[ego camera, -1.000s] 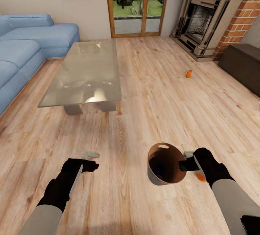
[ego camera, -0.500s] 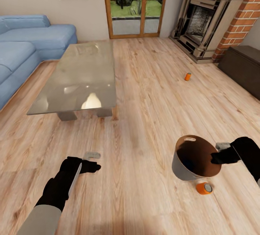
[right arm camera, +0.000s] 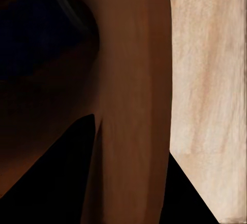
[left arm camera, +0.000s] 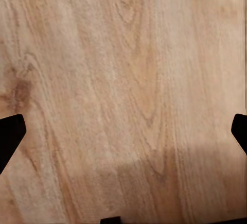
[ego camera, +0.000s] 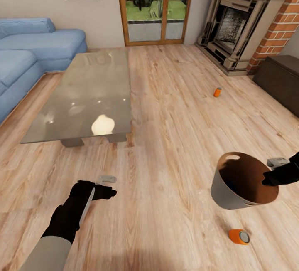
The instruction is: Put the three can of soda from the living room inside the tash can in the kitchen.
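Bin: the small round grey bin with the brown inside hangs tilted above the wooden floor, mouth up, carried so cans can go in where they lie.
Right claw: right claw pinches the bin's rim wall, one finger inside, one outside, as the right wrist view confirms.
Right arm: reaches in from the right edge, wrist level with the rim.
Near can: bright orange soda can lies on its side on the floor, just beside the bin.
Far can: second orange can stands near the brick fireplace.
Dark can: a dark shape sits inside the bin; cannot tell what.
Left claw: left claw spread, empty, low over the floor.
Tabletop: glass coffee tabletop carries no can.
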{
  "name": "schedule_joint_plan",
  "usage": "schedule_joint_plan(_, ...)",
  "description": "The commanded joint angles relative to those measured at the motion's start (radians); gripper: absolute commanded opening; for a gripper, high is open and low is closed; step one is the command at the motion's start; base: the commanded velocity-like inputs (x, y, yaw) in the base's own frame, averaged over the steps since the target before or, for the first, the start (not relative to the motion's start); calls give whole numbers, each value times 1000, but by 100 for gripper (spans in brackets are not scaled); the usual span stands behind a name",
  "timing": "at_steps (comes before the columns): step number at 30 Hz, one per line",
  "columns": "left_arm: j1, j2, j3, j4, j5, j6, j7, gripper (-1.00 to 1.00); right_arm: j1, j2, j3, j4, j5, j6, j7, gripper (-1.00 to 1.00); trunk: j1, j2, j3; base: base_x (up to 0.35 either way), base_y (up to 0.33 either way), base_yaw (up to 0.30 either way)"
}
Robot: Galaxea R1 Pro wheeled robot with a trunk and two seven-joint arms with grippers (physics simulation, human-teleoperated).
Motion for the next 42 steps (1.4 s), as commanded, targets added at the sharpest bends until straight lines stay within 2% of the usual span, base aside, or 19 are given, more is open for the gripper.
schedule_joint_plan(1, 0, 0, 0, 0, 0, 0, 0, 100, -1, -1, -1, 0, 2, 8, 14, -100, 0, 0, 0, 58, -245, 0)
schedule_joint_plan(2, 0, -1, 0, 0, -1, 1, 0, 100, -1, -2, -2, 0, 32, 8, 32, -100, 0, 0, 0, -2, -269, 0)
schedule_joint_plan(3, 0, -1, 0, 0, -1, 1, 0, 100, -2, -2, -3, 0, 44, 8, 38, -100, 0, 0, 0, -24, -277, 0)
schedule_joint_plan(8, 0, -1, -4, -2, -2, 2, -1, 100, -2, -5, -6, 0, 85, 8, 59, -100, 0, 0, 0, -72, -296, 0)
schedule_joint_plan(17, -1, -2, -20, -2, -2, 2, -1, 100, -1, -6, -9, 4, 99, 8, 63, -100, 0, 0, 0, -102, -310, 0)
schedule_joint_plan(25, 0, -3, -20, -3, -1, 3, -1, 100, -2, -12, -10, 5, 137, 8, 63, -100, 0, 0, 0, -19, -311, 0)
schedule_joint_plan(30, 0, -3, -20, -2, -1, 2, -1, 100, -1, -30, -10, 5, 142, 8, 64, -100, 0, 0, 0, -2, -311, 0)
schedule_joint_plan(42, -1, -4, -21, -2, -1, 2, -1, 100, 0, -34, -7, 9, 144, 8, 63, -100, 0, 0, 0, 0, -311, 0)
